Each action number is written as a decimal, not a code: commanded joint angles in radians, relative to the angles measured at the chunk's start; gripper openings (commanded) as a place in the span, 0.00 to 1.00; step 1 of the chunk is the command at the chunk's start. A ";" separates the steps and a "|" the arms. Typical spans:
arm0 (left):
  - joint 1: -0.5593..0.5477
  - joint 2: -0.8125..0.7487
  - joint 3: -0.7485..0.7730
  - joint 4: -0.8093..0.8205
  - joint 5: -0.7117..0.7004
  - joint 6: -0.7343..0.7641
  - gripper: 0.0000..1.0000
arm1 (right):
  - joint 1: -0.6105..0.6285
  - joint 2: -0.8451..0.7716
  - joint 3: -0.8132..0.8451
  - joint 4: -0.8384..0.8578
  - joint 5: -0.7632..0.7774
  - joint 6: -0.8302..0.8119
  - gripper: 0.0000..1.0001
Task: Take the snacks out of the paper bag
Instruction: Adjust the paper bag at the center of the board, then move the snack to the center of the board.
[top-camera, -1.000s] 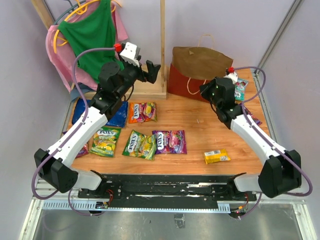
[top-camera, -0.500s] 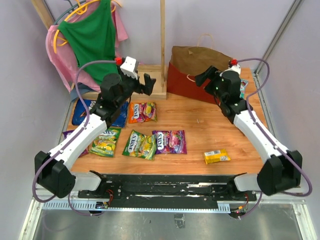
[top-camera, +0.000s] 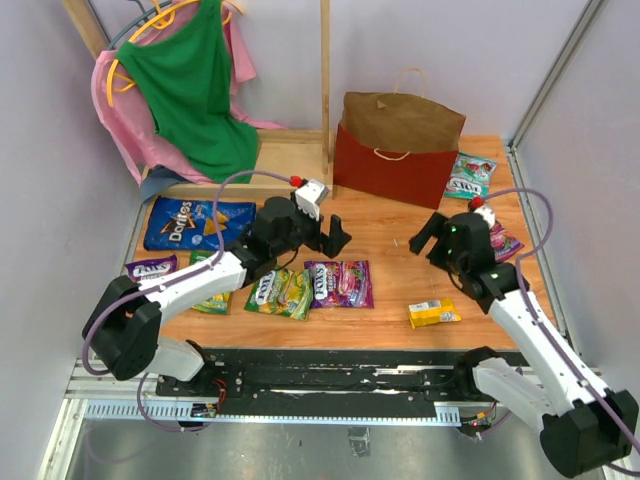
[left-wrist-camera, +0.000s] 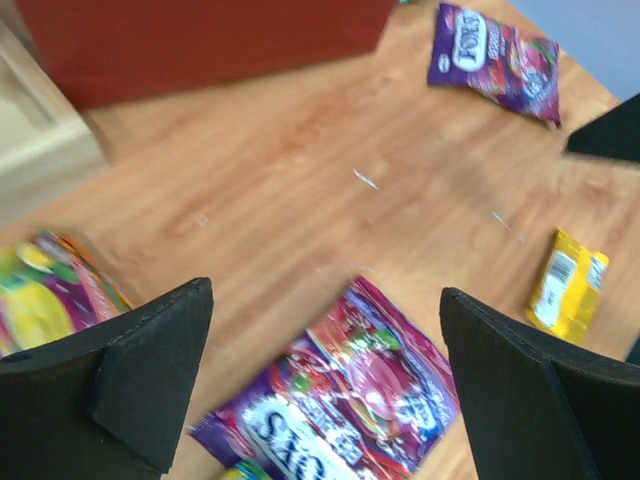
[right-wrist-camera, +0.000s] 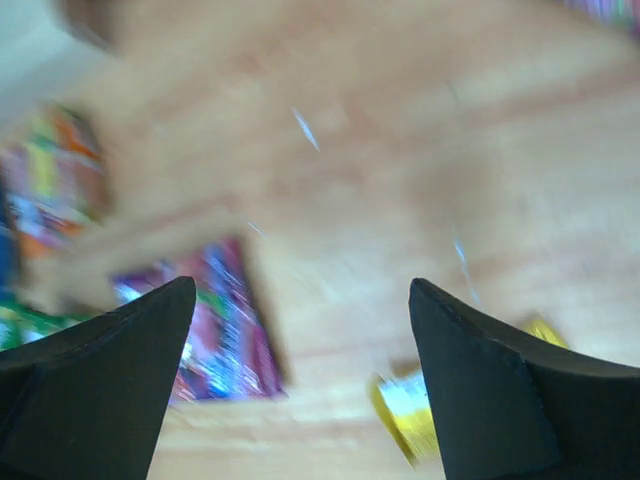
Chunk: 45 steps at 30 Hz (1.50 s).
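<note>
The dark red paper bag (top-camera: 400, 150) stands upright at the back of the table, also seen from the left wrist (left-wrist-camera: 200, 40). Snacks lie on the wood: a blue Doritos bag (top-camera: 185, 222), a yellow-green packet (top-camera: 280, 290), a purple packet (top-camera: 338, 283) (left-wrist-camera: 350, 400), a teal packet (top-camera: 470, 175) right of the bag, and a small yellow box (top-camera: 434, 313) (left-wrist-camera: 568, 285). My left gripper (top-camera: 335, 238) (left-wrist-camera: 325, 300) hangs open high over the table, holding nothing. My right gripper (top-camera: 425, 235) (right-wrist-camera: 300, 285) is open and empty over bare wood; its view is blurred.
Green and pink clothes (top-camera: 185, 85) hang on a wooden rack (top-camera: 325, 90) at the back left. More purple packets lie at the left edge (top-camera: 152, 268) and the right edge (top-camera: 505, 243). A metal rail (top-camera: 535, 230) borders the table's right side.
Both arms have drawn back from the bag towards the middle of the table. The right gripper has gone from shut to open. The left gripper stayed open.
</note>
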<state>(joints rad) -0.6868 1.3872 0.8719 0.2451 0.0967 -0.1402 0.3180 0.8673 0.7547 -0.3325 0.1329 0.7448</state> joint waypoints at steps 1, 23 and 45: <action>-0.042 0.012 -0.094 0.131 0.012 -0.147 1.00 | 0.066 0.013 -0.061 -0.327 0.126 0.074 0.89; -0.148 0.066 -0.152 0.193 0.057 -0.242 0.99 | -0.205 0.627 0.310 -0.038 0.480 -0.193 0.74; -0.147 0.141 -0.128 0.184 0.081 -0.224 0.99 | -0.306 1.075 0.503 -0.148 0.385 -0.512 0.68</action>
<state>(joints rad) -0.8268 1.5265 0.7143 0.4049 0.1699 -0.3748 0.0513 1.9030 1.2945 -0.4496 0.5720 0.2260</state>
